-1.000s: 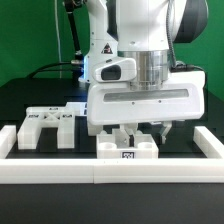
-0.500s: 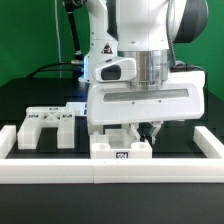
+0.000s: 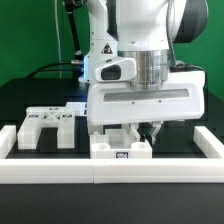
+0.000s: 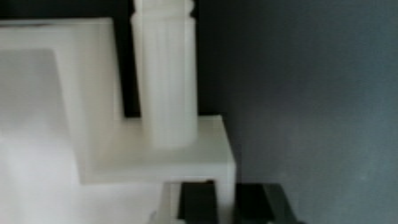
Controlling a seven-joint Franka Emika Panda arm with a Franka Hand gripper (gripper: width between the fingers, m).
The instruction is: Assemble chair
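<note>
The end effector point(image 3: 147, 133) hangs low over the middle of the table's point(image 3: 20, 100) near edge. Its two dark fingers are brought together with barely a slit between them. The wrist view shows a thin white wall pinched there. In the wrist view the fingers point(image 4: 196, 203) appear as two black bars side by side. They grip the thin side wall of a white chair block point(image 4: 178, 150).

That chair block point(image 3: 122, 150) rests on the table directly under the arm's broad white hand body point(image 3: 145, 105). It carries a black-and-white tag on the face turned to the exterior camera. It lies flush against the long white border rail point(image 3: 60, 168) that runs along the near edge. The wrist view shows a ribbed white post point(image 4: 166, 70) standing upright from the block's step, beside a taller white wall of the same part.

A second chair piece, a slotted panel point(image 3: 45, 122) bearing small tags, lies flat toward the table's near corner on the exterior view's left. It is close behind the rail and well apart from the end effector. The rail's raised ends close off both near corners.
</note>
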